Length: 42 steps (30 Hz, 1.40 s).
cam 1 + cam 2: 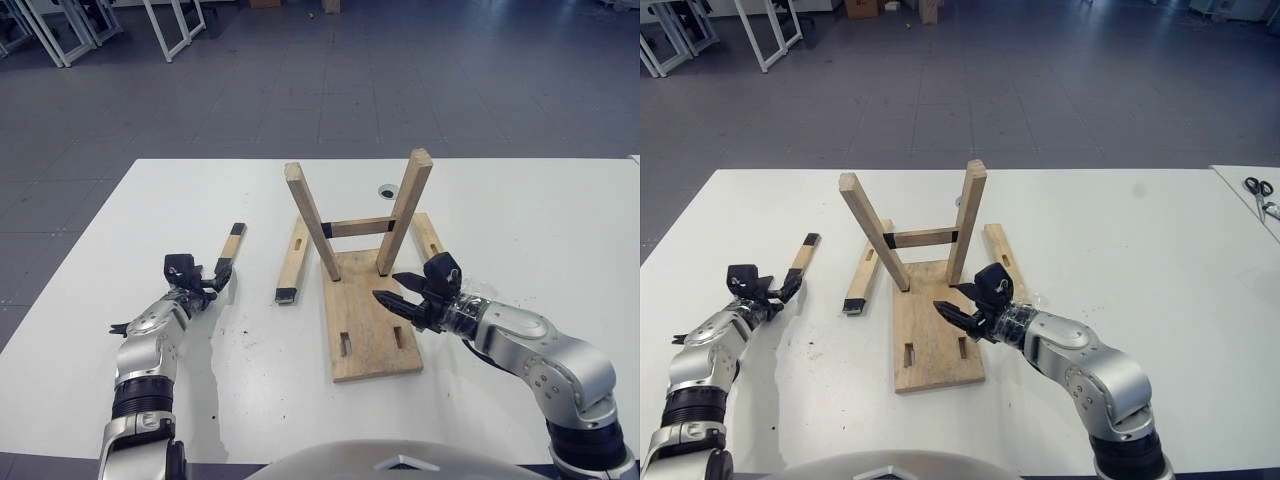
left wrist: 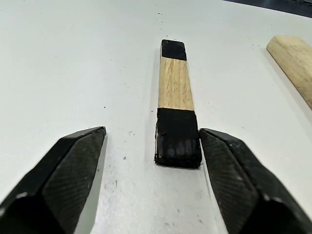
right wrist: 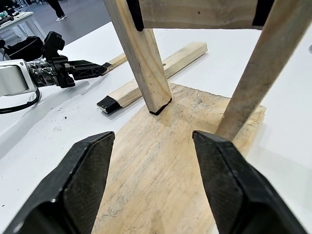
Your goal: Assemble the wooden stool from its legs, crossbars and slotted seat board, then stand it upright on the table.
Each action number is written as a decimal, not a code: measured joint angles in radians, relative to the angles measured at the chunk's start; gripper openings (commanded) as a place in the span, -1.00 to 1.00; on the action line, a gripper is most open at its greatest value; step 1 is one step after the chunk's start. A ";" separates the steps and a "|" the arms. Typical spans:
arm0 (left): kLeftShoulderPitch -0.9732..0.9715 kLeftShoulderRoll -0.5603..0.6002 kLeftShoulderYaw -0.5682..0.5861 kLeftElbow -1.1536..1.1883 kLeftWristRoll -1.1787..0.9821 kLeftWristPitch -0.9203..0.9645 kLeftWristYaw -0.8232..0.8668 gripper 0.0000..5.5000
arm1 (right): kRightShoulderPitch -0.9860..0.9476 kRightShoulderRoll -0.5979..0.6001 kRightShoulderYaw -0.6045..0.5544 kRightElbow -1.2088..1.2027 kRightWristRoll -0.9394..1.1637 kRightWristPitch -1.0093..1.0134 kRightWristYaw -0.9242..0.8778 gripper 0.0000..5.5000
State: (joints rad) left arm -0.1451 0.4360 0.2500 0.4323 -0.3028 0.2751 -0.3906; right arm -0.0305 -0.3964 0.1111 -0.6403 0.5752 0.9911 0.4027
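Crossbar [image 2: 174,87], short pale wood with black-taped ends, lies flat near the table's [image 1: 120,230] left edge. Its long axis runs straight away from the left gripper [image 1: 218,280], the nearer arm. The near black end sits between the wide-spread fingers [image 2: 73,161], closer to 1 of them, nothing clamped. Rightward lies a loose leg [image 1: 293,262], then the seat board [image 1: 370,340] with 2 legs [image 1: 312,220] standing tilted at its far end, joined by another crossbar [image 1: 357,227]. The right gripper [image 1: 390,288] hovers over the board, open, empty.

White table [image 1: 540,230] on grey tiled floor [image 1: 400,80], white metal frames [image 1: 170,25] behind
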 measured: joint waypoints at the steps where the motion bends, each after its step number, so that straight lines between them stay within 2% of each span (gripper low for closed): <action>1: -0.006 -0.006 -0.001 0.012 0.002 -0.009 0.000 0.01 | 0.000 0.000 0.000 0.000 0.000 0.002 0.000 0.07; 10: -0.016 -0.031 -0.020 0.114 0.014 -0.132 -0.038 -0.53 | -0.024 -0.005 -0.001 0.002 0.017 0.019 -0.001 0.07; 14: -0.005 -0.025 -0.033 0.117 0.034 -0.170 -0.030 -0.53 | -0.033 0.001 -0.015 0.005 0.020 0.037 -0.017 0.07; 16: 0.064 -0.028 -0.039 0.025 0.034 -0.181 -0.030 -0.53 | -0.037 0.029 -0.033 0.011 0.040 0.044 -0.036 0.07; 20: 0.387 -0.114 -0.055 -0.406 -0.072 -0.157 -0.055 -0.53 | -0.045 0.109 -0.099 0.035 0.108 0.096 -0.084 0.07; 22: 0.562 -0.145 -0.062 -0.675 -0.109 -0.145 -0.050 -0.53 | -0.047 0.186 -0.167 0.049 0.190 0.152 -0.130 0.07; 24: 0.642 -0.143 -0.083 -0.883 -0.131 -0.124 -0.041 -0.53 | -0.050 0.274 -0.247 0.071 0.314 0.231 -0.196 0.07; 26: 0.679 -0.132 -0.154 -1.064 -0.163 -0.079 -0.051 -0.53 | -0.068 0.388 -0.329 0.116 0.493 0.323 -0.300 0.07; 29: 0.704 -0.106 -0.229 -1.132 -0.164 -0.039 -0.067 -0.53 | -0.121 0.445 -0.375 0.186 0.647 0.356 -0.431 0.07; 33: 0.711 -0.074 -0.302 -1.161 -0.134 -0.037 -0.102 -0.53 | -0.181 0.476 -0.366 0.257 0.796 0.334 -0.574 0.07; 36: 0.703 -0.073 -0.308 -1.148 -0.109 -0.046 -0.095 -0.53 | -0.198 0.476 -0.325 0.285 0.863 0.294 -0.648 0.07; 38: 0.673 -0.071 -0.260 -1.125 -0.110 -0.050 -0.089 -0.53 | -0.198 0.463 -0.304 0.291 0.887 0.268 -0.678 0.07; 42: 0.634 -0.059 -0.228 -1.120 -0.125 -0.048 -0.094 -0.53 | -0.198 0.441 -0.275 0.312 0.905 0.205 -0.708 -0.21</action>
State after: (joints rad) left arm 0.4884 0.3765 0.0218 -0.6873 -0.4275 0.2269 -0.4843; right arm -0.2290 0.0445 -0.1641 -0.3284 1.4805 1.1962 -0.3053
